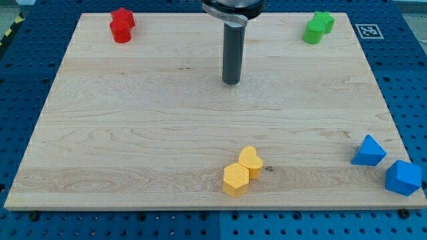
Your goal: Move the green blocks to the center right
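Two green blocks sit touching at the view's top right: a green cylinder and a green star-like block just behind it. My tip rests on the wooden board near the top centre, well to the left of the green blocks and apart from every block.
Two red blocks touch at the top left: a red cylinder and a red star-like block. A yellow hexagon and a yellow heart touch at the bottom centre. A blue triangle and a blue block lie at the bottom right edge.
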You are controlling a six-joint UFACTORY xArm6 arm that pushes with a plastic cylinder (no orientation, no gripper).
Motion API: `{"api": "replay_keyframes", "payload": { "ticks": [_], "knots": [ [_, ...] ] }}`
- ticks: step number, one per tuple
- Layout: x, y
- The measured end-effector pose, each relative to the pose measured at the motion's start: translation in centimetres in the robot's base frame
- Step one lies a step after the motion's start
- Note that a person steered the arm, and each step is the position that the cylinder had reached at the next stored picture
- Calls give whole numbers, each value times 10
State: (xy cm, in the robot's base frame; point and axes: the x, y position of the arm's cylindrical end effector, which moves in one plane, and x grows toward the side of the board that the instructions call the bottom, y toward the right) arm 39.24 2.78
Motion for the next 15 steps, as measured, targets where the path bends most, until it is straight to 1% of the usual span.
{"api": "replay_keyframes", "payload": {
  "ticks": [2,3,5,8,10,13,14,15],
  "knots": [
    [3,0],
    [-10,14],
    [-17,22],
    [-56,22],
    [-105,22],
    [-114,22],
    [-143,34],
    [-158,81]
  ]
}}
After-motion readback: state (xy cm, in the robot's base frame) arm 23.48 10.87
